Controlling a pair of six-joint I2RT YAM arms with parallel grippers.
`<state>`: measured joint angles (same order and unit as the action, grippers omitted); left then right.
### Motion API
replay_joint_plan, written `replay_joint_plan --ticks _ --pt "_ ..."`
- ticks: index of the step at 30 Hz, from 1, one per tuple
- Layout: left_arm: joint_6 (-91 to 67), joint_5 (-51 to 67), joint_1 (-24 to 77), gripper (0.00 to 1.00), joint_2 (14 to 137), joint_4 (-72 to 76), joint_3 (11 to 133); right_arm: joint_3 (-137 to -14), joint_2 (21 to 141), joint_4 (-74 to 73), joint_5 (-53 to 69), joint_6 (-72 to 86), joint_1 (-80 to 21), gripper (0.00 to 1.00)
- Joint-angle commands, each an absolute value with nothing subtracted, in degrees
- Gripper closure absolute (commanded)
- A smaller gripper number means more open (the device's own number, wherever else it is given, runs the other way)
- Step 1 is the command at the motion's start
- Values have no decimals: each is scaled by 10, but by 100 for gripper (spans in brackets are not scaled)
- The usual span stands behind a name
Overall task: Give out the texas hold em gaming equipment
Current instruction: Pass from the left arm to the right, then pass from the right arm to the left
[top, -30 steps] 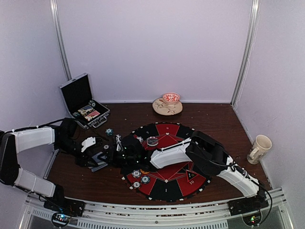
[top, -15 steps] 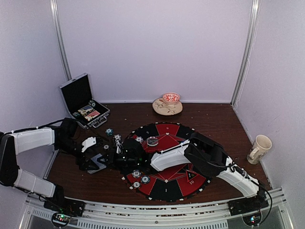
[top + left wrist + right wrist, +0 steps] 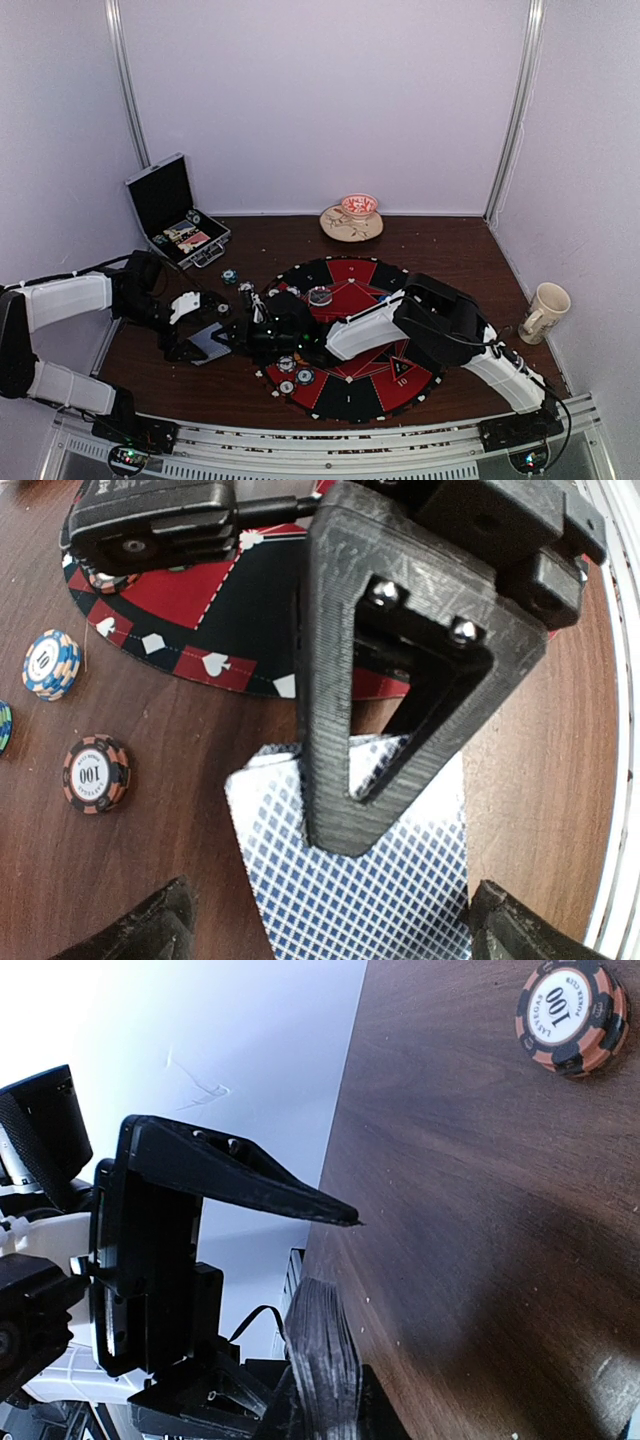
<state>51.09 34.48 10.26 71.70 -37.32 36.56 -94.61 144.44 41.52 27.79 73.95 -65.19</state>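
Observation:
A deck of blue-diamond-backed playing cards (image 3: pixel 350 880) sits just above the brown table, left of the round mat (image 3: pixel 350 395). My left gripper (image 3: pixel 335 925) is open, its fingertips (image 3: pixel 150 930) wide apart on either side of the deck. My right gripper (image 3: pixel 325 1385) is shut on the deck (image 3: pixel 325 1340), with one triangular finger (image 3: pixel 400 670) lying across the card backs. In the top view the two grippers meet at the cards (image 3: pixel 212 343), the left gripper (image 3: pixel 192 335) beside the right gripper (image 3: pixel 255 328). A loose 100 chip (image 3: pixel 96 772) and a short chip stack (image 3: pixel 50 664) lie nearby.
Three chips (image 3: pixel 293 374) lie on the mat's near left and a chip stack (image 3: pixel 320 296) on its far part. Another chip (image 3: pixel 229 276) rests off the mat. An open black case (image 3: pixel 175 212) stands at back left, a bowl on a saucer (image 3: pixel 355 215) at the back, a mug (image 3: pixel 545 310) at right.
My left gripper has opened and let go of the deck, while the right gripper has closed on it. The left arm has barely moved.

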Motion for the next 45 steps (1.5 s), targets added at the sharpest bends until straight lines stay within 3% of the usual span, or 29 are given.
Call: replay_joint_plan --ticks 1,23,32,39,45 --pt "527 362 111 2 706 -360 366 -934 1403 464 269 749 -654 100" --pt "504 313 159 3 698 -356 373 -931 1382 462 262 750 -660 100" --pt "502 308 163 32 688 -356 371 -937 1393 460 269 752 -663 100" --pt "498 307 163 45 685 -356 373 -937 1396 461 276 753 -663 91" --pt "496 305 164 45 691 -356 375 -936 1397 463 285 753 -664 79"
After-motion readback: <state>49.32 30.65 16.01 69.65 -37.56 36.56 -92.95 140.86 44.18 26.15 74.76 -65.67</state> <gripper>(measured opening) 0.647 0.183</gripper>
